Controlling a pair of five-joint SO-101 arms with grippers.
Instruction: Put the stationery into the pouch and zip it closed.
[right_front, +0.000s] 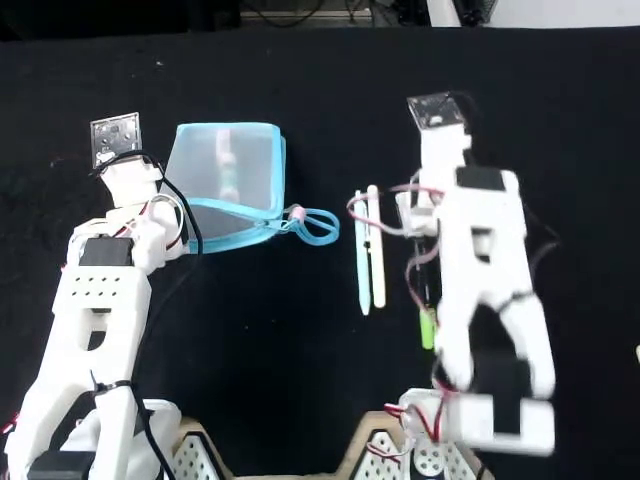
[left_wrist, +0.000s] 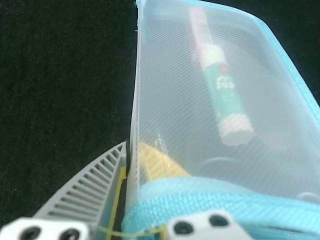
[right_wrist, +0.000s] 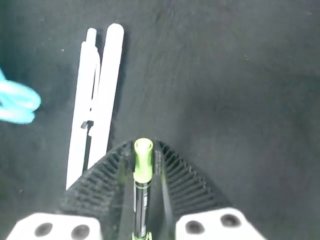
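My left gripper (left_wrist: 132, 149) appears clamped on the wall of the translucent turquoise-trimmed mesh pouch (left_wrist: 175, 100). My right gripper (right_wrist: 143, 146) is pinched tight on a black lime-capped marker (right_wrist: 143, 162).

The right arm (right_front: 480, 260) hides most of the green marker (right_front: 428, 328) from above; the pouch (left_wrist: 170, 100) runs past the left wrist view's edges.

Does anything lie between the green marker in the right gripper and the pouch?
Yes. Two pale pens lie side by side between the marker and the pouch, and the pouch's blue loop lies there too.
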